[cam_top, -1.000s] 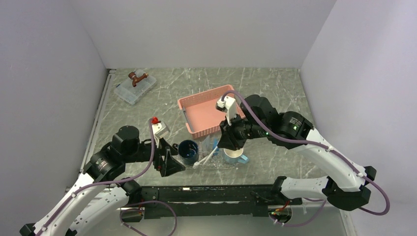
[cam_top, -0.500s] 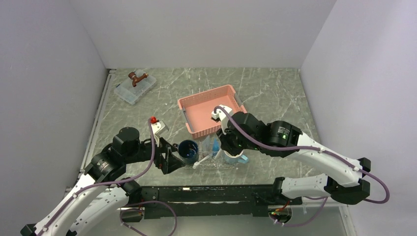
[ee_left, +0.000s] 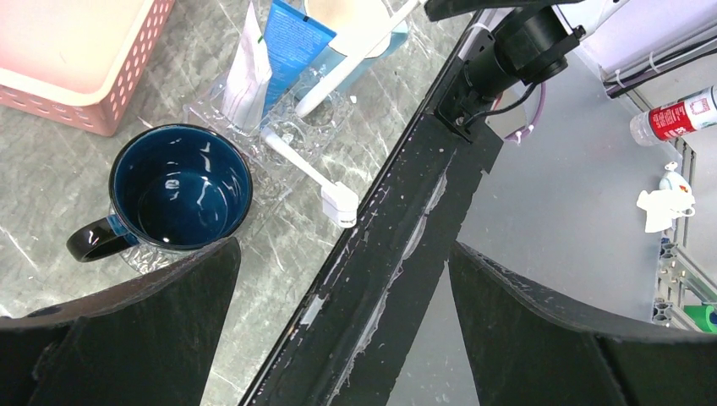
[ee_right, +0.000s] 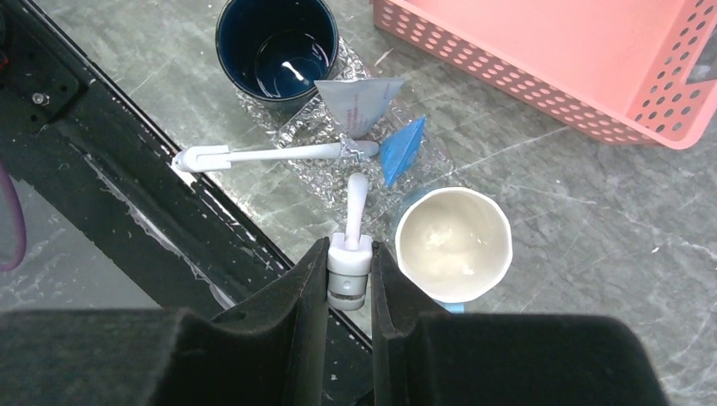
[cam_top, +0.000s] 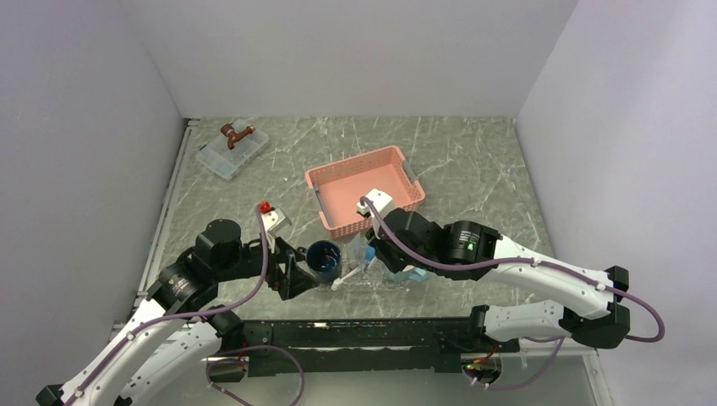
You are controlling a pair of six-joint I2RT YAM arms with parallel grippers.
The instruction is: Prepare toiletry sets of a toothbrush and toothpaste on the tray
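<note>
No legible text anywhere

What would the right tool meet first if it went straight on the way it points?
Probably the tray: the right tool grips a toothbrush whose free end points at it, just short of the lying toothbrush and blue toothpaste. Depth unclear.

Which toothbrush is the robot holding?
The toothbrush pinched in the right gripper, beside the pale mug; the other toothbrush lies loose across the tray.
</note>
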